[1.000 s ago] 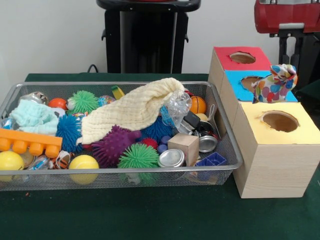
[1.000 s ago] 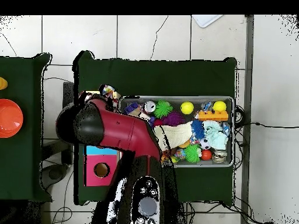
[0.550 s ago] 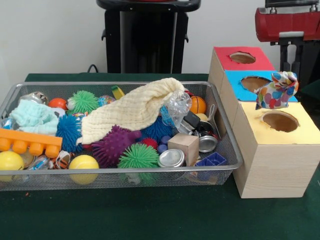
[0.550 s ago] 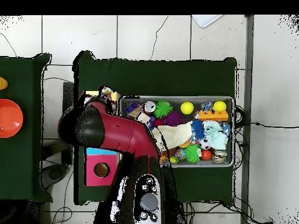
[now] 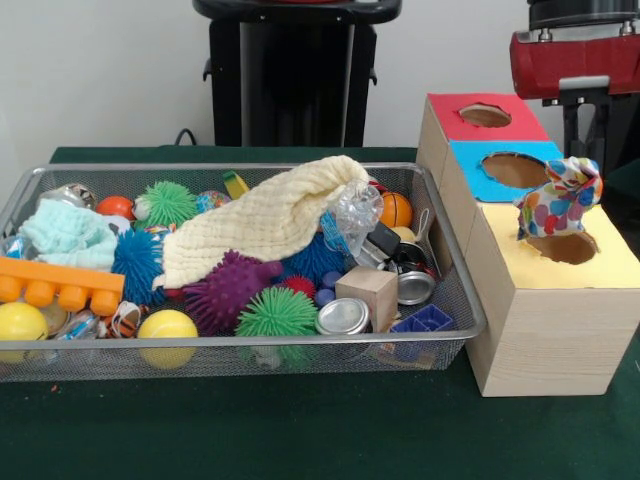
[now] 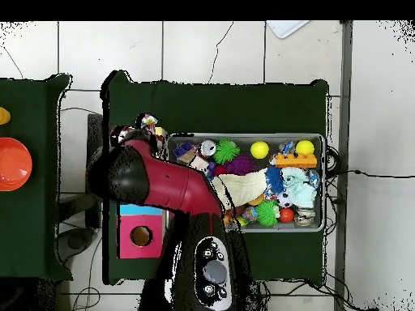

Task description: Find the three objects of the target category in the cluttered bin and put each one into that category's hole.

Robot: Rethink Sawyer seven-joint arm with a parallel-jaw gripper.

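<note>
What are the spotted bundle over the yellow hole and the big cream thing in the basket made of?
The spotted bundle looks like thin printed cloth, crumpled into soft folds. The cream thing seems a thick woven or waffle-textured towel, matte, draped limply over the toys.

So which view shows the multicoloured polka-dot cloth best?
The front view: the multicoloured polka-dot cloth hangs bunched right above the round hole in the yellow-topped box. The overhead view shows only a small patch of it beside the red arm.
</note>
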